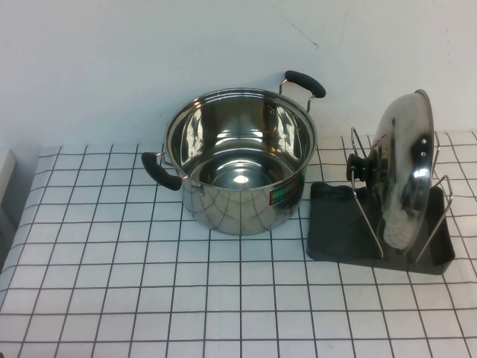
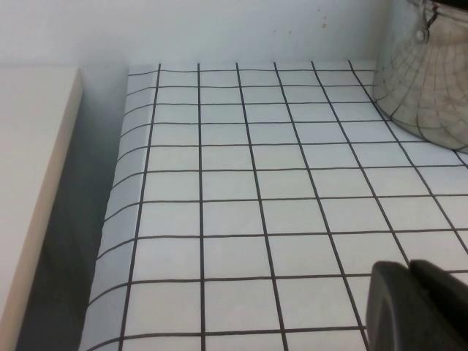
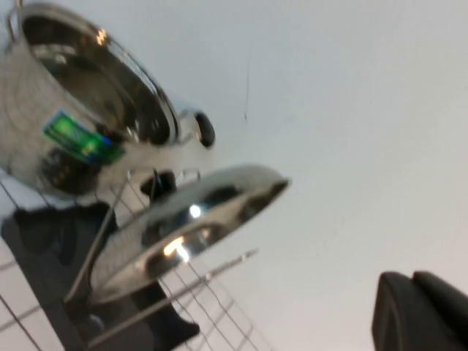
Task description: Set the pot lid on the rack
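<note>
Both grippers, left gripper and right gripper, are closed and empty; the pot lid stands in the rack, and a nudge could tip it.

Open checked bench across the whole near half, 4 through 8 o'clock.

Pot blocks centre-back, handles jutting at 9 and 1 o'clock.

Rack at 3 o'clock, with the pot lid upright between its wires; narrow gap between pot and rack.

Left pincer and right pincer both closed, clear of everything.
</note>
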Tool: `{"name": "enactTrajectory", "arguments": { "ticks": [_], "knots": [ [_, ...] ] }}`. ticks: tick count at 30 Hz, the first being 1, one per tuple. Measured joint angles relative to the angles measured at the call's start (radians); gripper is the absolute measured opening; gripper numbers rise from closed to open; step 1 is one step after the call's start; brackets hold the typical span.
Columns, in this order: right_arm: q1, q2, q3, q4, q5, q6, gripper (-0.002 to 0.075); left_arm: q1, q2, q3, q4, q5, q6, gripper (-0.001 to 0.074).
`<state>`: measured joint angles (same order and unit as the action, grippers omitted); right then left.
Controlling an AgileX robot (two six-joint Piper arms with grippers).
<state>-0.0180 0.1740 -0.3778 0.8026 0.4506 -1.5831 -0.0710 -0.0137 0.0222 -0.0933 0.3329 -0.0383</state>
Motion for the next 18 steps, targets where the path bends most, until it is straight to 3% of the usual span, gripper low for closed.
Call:
{"name": "enactTrajectory", "arguments": {
  "ticks": [3,7,8,11,14,18],
  "knots": [
    [-0.008,-0.048,0.079,-0.150,-0.069,0.148,-0.0001,0.000,0.000,0.000,0.001,0.001,0.000,-0.0002],
    [-0.008,-0.090,0.174,-0.475,-0.159,0.645,-0.0002,0.000,0.000,0.000,0.001,0.001,0.000,-0.0002],
    [-0.008,-0.102,0.210,-0.606,-0.182,0.862,-0.0002,0.000,0.000,0.000,0.001,0.001,0.000,-0.0002],
    [-0.008,-0.111,0.270,-0.844,-0.208,1.166,-0.0002,0.000,0.000,0.000,0.001,0.001,0.000,-0.0002],
    [-0.008,-0.117,0.333,-0.919,-0.217,1.299,-0.0001,0.000,0.000,0.000,0.001,0.001,0.000,-0.0002],
    [-0.008,-0.135,0.403,-0.891,-0.213,1.319,-0.0002,0.000,0.000,0.000,0.001,0.001,0.000,-0.0002]
  ]
}}
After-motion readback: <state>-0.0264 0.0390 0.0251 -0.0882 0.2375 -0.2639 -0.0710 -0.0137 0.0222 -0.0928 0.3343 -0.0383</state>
